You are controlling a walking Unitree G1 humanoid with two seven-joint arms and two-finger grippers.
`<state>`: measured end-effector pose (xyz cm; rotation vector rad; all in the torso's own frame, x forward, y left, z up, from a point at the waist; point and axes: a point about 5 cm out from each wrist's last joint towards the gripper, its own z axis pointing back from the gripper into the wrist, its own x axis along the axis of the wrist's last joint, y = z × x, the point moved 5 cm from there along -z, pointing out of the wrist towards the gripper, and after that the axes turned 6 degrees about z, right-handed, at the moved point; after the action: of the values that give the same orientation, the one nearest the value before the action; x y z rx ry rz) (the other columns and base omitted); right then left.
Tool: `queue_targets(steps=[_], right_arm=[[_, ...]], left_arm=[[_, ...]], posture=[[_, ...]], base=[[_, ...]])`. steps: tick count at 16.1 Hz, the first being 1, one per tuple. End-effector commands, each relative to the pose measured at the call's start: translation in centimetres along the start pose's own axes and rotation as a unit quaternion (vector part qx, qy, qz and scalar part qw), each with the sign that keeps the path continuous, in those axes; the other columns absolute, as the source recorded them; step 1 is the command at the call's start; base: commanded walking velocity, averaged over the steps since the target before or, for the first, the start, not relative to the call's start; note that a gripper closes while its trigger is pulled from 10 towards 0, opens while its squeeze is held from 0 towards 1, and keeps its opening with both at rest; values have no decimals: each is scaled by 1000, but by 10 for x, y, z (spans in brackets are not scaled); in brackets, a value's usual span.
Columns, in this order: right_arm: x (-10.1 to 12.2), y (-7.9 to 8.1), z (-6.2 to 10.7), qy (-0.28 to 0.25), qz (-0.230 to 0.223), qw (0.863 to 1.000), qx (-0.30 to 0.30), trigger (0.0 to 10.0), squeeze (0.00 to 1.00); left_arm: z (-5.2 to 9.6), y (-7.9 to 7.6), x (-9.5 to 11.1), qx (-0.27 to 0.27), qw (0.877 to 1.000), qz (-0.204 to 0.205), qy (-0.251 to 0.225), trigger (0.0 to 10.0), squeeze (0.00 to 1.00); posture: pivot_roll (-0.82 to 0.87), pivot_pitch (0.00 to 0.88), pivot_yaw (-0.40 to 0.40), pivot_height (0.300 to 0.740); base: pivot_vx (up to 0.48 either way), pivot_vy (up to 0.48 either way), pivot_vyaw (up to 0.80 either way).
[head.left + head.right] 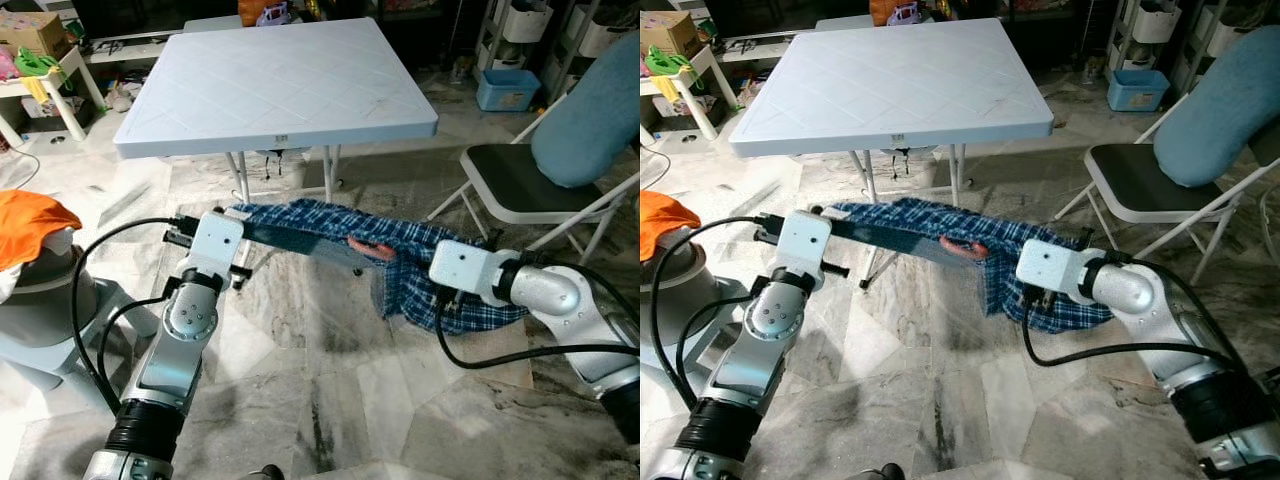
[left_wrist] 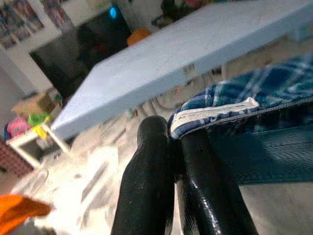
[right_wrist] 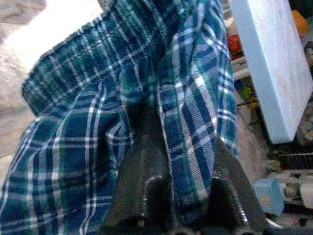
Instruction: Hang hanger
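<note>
The plaid shirt [image 1: 400, 262] sits at centre frame in the head views, stretched between both grippers above the marble floor [image 1: 330, 400], just in front of the folding table [image 1: 280, 80]. A red hanger [image 1: 371, 248] shows at mid-span as a short curved piece lying on the fabric; the rest of it cannot be made out.

The left gripper [image 2: 172, 139] is pressed together on the shirt's hem, where a white edge strip is visible between its fingers. The right gripper [image 3: 168, 147] pinches a fold of the plaid cloth near the other end; fabric drapes over both of its fingers.

Handling judgement: the shirt is woven cotton-type cloth, blue, green and white check, light and limp. It sags wherever it is unsupported, and the portion beside the right gripper hangs down in a loose bundle. Grip at seams or hems, where doubled layers resist slipping. The hanger appears to be thin, rigid plastic, light and smooth; take it at the neck or hook, not through the cloth.

Surroundings: the table top is pale blue moulded plastic with a diamond pattern, on metal legs. A folding chair [image 1: 520, 185] with a dark seat stands at right of frame.
</note>
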<state>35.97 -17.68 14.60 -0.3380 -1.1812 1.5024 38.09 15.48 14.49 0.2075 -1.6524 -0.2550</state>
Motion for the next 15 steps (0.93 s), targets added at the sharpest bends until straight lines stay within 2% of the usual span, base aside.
queue_targets(steps=[1,4,7,11,12,13,15], right_arm=[[-37,-1,18,64,-13,998,11,10000,0],[-49,-16,49,46,-41,997,37,10000,0],[-52,-39,87,29,-64,996,62,10000,0],[-42,-61,111,-11,-92,993,68,10000,0],[-26,-67,116,-57,-123,988,74,10000,0],[-23,-66,118,-68,-128,986,81,10000,0],[-4,-68,124,-126,-158,975,95,10000,0]], left_arm=[[1,37,-14,61,998,1,32,0,0],[0,44,-20,61,997,2,47,0,0],[1,48,-32,53,996,10,76,0,0],[1,47,-41,37,994,18,101,0,0],[1,41,-45,21,993,33,111,0,0],[1,39,-46,18,993,35,111,0,0],[0,32,-46,1,993,41,114,0,0]], posture=[[-103,114,86,740],[-112,113,96,740],[-122,115,105,740],[-130,116,113,740],[-136,117,116,740],[-136,117,116,740],[-136,117,116,740]], base=[[0,0,0],[0,0,0],[0,0,0],[0,0,0],[0,0,0],[0,0,0],[0,0,0]])
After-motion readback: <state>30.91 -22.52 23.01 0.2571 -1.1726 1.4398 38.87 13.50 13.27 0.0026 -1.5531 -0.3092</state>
